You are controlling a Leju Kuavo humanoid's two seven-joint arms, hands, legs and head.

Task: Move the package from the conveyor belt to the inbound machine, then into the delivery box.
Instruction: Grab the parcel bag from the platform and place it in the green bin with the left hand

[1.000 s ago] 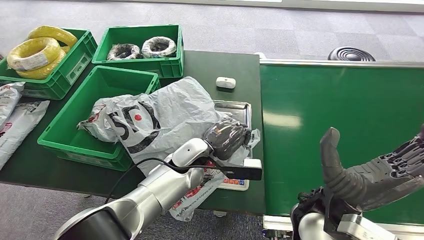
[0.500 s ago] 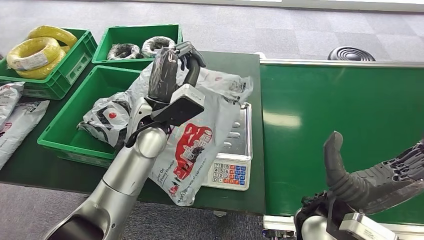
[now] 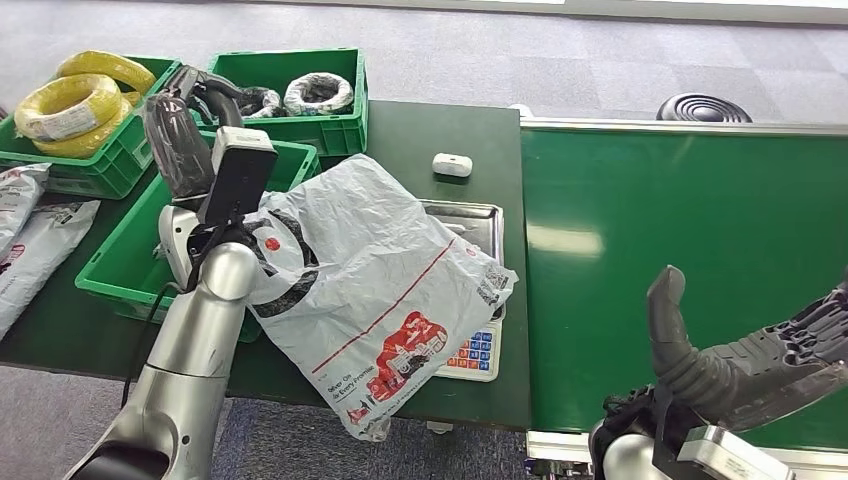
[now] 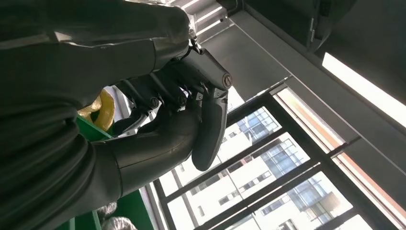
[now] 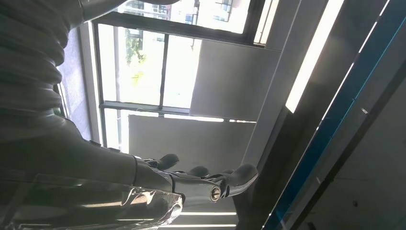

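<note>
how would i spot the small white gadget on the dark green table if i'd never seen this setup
Start at the dark green table left of the bright green conveyor belt. Near the table's far right corner, just beyond the steel-topped scale and the crumpled grey plastic package, lies the small white rounded gadget. It lies alone on bare tabletop, far smaller than the green crates to its left.

- dark green table (image 3: 420,125)
- scale (image 3: 476,290) near its belt-side edge
- grey plastic package (image 3: 375,280) draped over scale
- small white device (image 3: 451,165) beyond scale
- three green crates (image 3: 130,262) left of scale
</note>
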